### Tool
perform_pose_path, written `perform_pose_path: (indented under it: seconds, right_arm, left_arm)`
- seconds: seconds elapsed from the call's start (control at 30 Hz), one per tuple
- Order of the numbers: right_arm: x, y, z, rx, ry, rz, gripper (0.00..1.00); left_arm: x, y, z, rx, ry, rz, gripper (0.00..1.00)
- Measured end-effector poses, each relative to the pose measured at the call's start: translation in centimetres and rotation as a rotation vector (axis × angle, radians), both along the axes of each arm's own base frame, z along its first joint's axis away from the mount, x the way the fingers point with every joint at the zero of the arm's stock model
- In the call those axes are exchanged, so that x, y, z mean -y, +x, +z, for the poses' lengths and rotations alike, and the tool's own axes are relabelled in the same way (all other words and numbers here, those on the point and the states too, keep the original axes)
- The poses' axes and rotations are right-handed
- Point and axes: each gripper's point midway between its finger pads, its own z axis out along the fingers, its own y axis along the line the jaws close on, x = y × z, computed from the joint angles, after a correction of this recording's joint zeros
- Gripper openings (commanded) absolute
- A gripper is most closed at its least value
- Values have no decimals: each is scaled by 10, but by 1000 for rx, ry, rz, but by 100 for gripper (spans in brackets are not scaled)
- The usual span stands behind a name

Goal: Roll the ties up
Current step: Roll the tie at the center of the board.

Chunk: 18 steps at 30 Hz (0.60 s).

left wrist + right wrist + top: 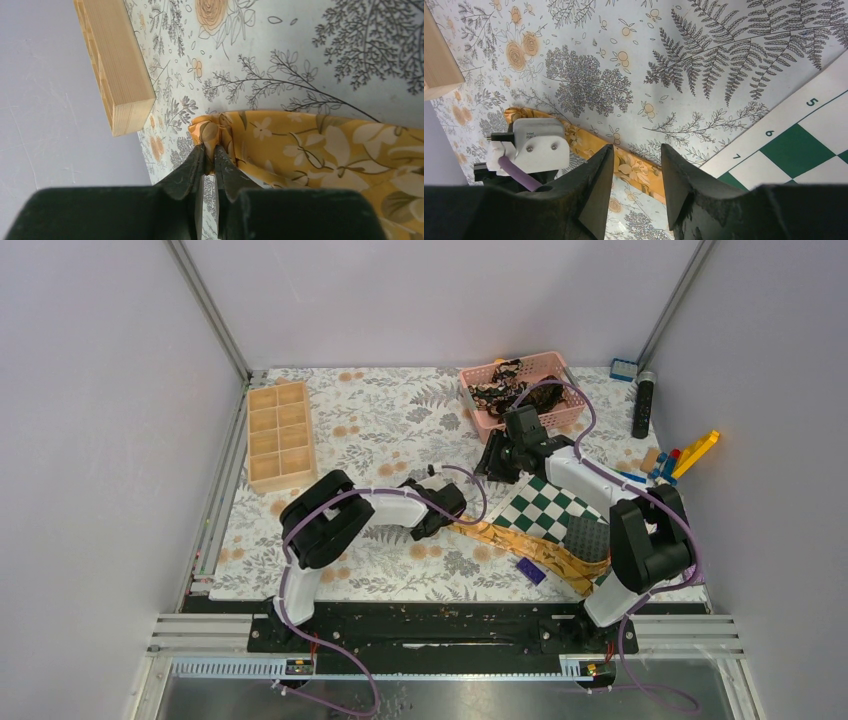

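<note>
Carefully now, with the left gripper (210,156) pinched on the bunched end of the golden tie (320,145) lying on the table (300,50) and the right gripper (636,167) apart above it: could slip loose if pulled hard.

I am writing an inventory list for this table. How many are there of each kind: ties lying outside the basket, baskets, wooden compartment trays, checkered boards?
Golden tie, lying loose: 1
Pink basket: 1
Wooden compartment tray: 1
Checkered board: 1
Total: 4
Dark ties bundled inside the basket: their number cannot be told, so they are not counted.
</note>
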Motion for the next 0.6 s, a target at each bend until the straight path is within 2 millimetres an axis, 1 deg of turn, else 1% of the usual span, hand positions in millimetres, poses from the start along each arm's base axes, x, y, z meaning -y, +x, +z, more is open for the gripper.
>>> perform_pose_path:
  seconds: [0.33,0.43,0.57,0.6]
  right_arm:
    - [1,0,0,-2,0,-3,51]
    - [1,0,0,-2,0,-3,53]
    - [1,0,0,-2,0,-3,55]
    - [1,0,0,-2,0,-3,55]
  left_arm:
    - [7,-3,-4,-40,-24,-11,0]
    - [10,-2,-5,-48,-37,-13,5]
    - [13,-2,-5,-54,-50,-15,15]
    - [13,-2,-5,-55,-51,-15,16]
